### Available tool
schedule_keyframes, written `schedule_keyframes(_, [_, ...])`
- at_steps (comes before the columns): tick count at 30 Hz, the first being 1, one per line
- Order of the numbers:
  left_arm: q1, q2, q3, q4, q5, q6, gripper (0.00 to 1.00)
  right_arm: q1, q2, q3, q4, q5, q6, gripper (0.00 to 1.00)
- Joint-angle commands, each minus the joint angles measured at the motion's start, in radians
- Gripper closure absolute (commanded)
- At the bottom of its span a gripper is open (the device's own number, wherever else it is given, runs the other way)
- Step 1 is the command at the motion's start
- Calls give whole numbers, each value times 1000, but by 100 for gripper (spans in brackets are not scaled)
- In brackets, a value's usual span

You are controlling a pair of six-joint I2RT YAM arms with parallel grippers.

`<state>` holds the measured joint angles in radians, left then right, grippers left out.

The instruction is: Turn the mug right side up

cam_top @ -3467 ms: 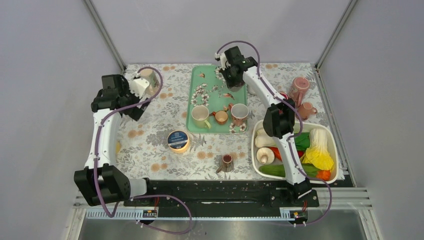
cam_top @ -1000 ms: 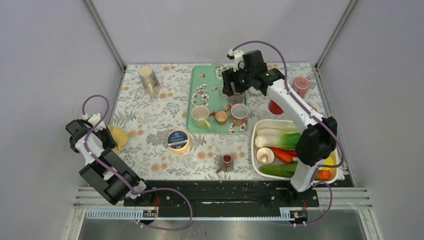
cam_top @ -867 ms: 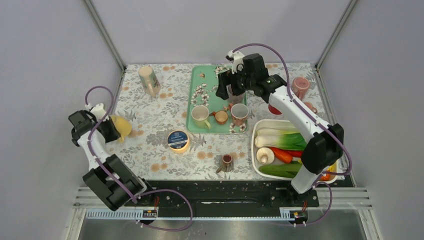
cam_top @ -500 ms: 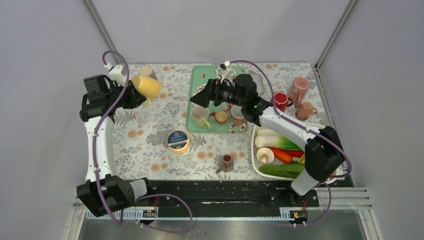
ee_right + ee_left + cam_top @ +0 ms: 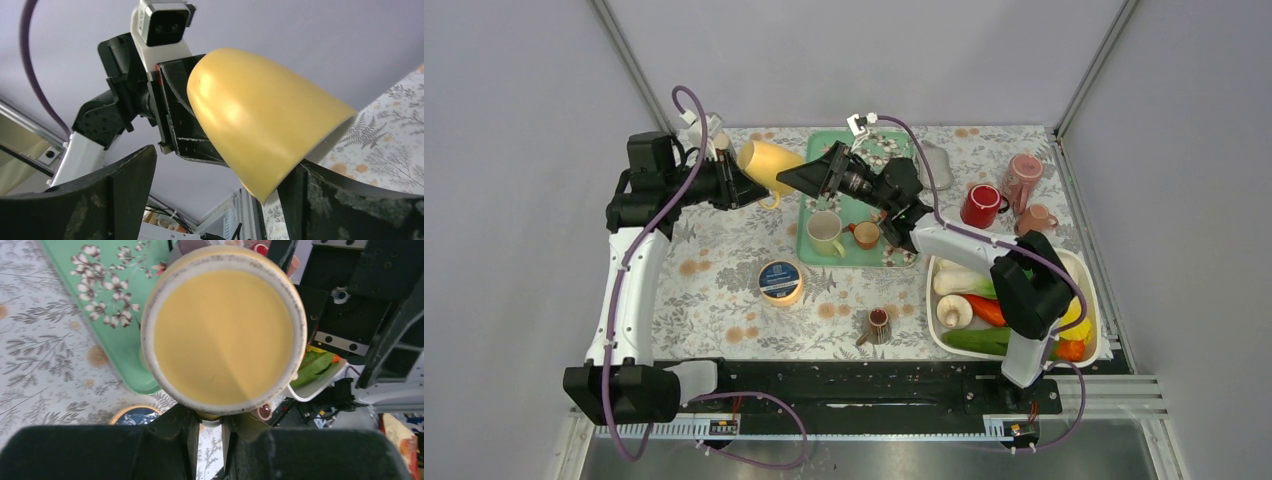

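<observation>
1. mug (image 5: 767, 164) position: the yellow mug is off the table, lying roughly on its side in the air, over the floral table (image 5: 724, 300) just left of the green tray (image 5: 812, 256) in the top view.
2. left gripper (image 5: 734, 188) comes in from the left. its fingers (image 5: 175, 427) are drawn nearly together and pinch the mug at its lower edge. which part they grip cannot be told.
3. in the left wrist view a round yellow face ringed in speckled cream fills the middle. whether it is the base or the mouth cannot be told.
4. right gripper (image 5: 804, 175) reaches in from the right and meets the mug from the other side. its fingers (image 5: 125, 180) are spread wide apart, one on each side of the mug's broad end.
5. in the right wrist view the right-hand finger sits just beside the mug's cream edge. whether it touches cannot be told.
6. on the tray stand a pale green cup (image 5: 824, 232) and a small orange cup (image 5: 865, 235), both mouth up.
7. a red mug (image 5: 980, 205) and two pink mugs (image 5: 1022, 175) stand near the far right of the table.
8. a white bin (image 5: 931, 290) of vegetables sits at the near right, a blue-lidded tin (image 5: 780, 280) and a small brown cup (image 5: 876, 325) nearer the bases.
</observation>
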<state>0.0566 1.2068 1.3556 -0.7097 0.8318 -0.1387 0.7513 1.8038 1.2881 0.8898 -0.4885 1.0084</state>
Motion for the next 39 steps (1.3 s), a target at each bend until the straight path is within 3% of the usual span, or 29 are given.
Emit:
schedule_keyframes(1, [-27, -26, 23, 94, 136, -32, 100, 5, 14, 76, 226, -24, 76, 13])
schedule_keyframes(4, [-33, -14, 8, 98, 175, -36, 100, 6, 30, 105, 290, -52, 103, 39])
schedule_keyframes(7, [-34, -9, 8, 93, 150, -8, 100, 2, 23, 128, 237, -72, 76, 96])
schedule_keyframes(8, [-34, -7, 10, 83, 134, 11, 100, 0, 14, 130, 192, -72, 44, 100])
schedule_keyframes(9, [-34, -4, 14, 64, 110, 36, 88, -5, -1, 133, 132, -78, -4, 100])
schedule_keyframes(10, [-33, -3, 20, 42, 69, 64, 63, -11, -14, 141, 63, -85, -57, 100])
schedule_keyframes(11, [-30, -3, 25, 18, 19, 97, 44, -21, -27, 152, -31, -91, -112, 100])
schedule_keyframes(15, [-28, -32, 10, -16, -333, 248, 2, -52, -71, 266, -570, -11, -531, 100])
schedule_keyframes(20, [-24, -69, -45, 45, -581, 356, 1, -62, 65, 552, -1205, 272, -1033, 100])
schedule_keyframes(23, [-22, -36, -53, 83, -666, 377, 1, -67, 247, 824, -1517, 411, -1175, 100])
schedule_keyframes(27, [-16, 68, -40, 139, -751, 379, 1, -68, 553, 1314, -1888, 551, -1308, 100])
schedule_keyframes(29, [-7, 140, -14, 156, -776, 368, 1, -70, 634, 1392, -1923, 590, -1354, 100])
schedule_keyframes(33, [34, 305, 72, 184, -759, 302, 1, -87, 640, 1267, -1817, 589, -1367, 100])
schedule_keyframes(39, [46, 516, 179, 242, -817, 251, 1, -124, 669, 1247, -1815, 534, -1320, 100])
